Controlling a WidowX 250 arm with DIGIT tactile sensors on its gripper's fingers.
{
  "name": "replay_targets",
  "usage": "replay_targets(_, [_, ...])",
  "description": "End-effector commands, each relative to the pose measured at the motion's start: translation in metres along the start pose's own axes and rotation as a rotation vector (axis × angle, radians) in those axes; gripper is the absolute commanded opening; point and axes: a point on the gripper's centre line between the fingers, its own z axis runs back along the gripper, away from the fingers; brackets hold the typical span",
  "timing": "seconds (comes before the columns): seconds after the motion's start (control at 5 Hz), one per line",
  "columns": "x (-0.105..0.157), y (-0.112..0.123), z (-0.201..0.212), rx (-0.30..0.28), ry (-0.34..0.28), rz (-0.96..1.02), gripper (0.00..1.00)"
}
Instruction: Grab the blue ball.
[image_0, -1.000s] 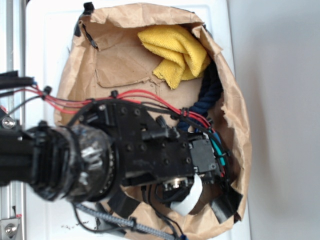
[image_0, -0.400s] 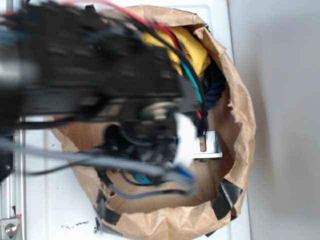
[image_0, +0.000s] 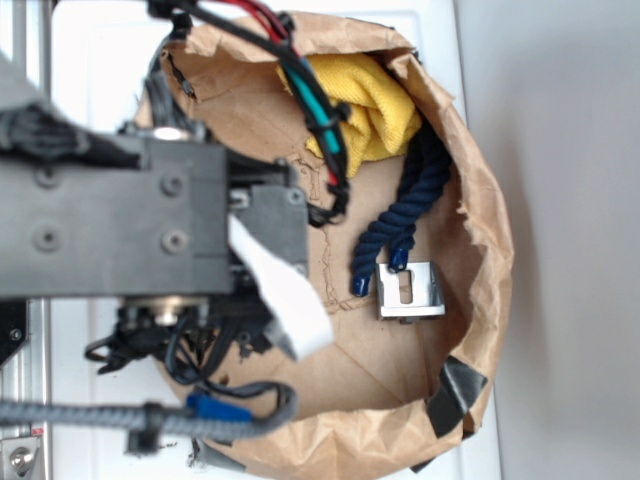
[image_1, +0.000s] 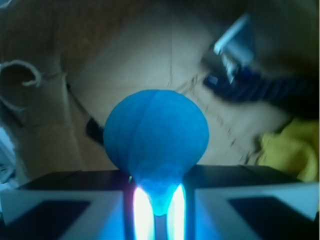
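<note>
The end effector (image_1: 156, 210) is pinching the blue ball (image_1: 156, 135) at center of wrist view by its lower end only, w/ most of it bulging past the fingers (image_1: 75, 205), so it's likely risking squirting out & dropping onto the paper bag (image_0: 480, 240) below.

The crumpled brown paper bag's raised walls (image_0: 480, 230) ring the working floor. Along its right side lie a folded yellow cloth (image_0: 375, 105), a dark navy twisted rope (image_0: 400, 225) and a small grey metal bracket (image_0: 410, 292). Bare paper floor stays open below the bracket, toward the bag's lower middle.
</note>
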Motion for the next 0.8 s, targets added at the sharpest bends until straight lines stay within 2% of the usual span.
replay_targets(0.0, [0.010,0.017,0.035,-0.076,-0.025,0.322,0.00])
replay_targets(0.2, [0.005,0.046,0.041,-0.034,-0.121,0.383,0.00])
replay_targets(0.4, [0.007,0.068,0.042,0.001,-0.157,0.416,0.00])
replay_targets(0.6, [0.012,0.069,0.044,0.004,-0.153,0.398,0.00])
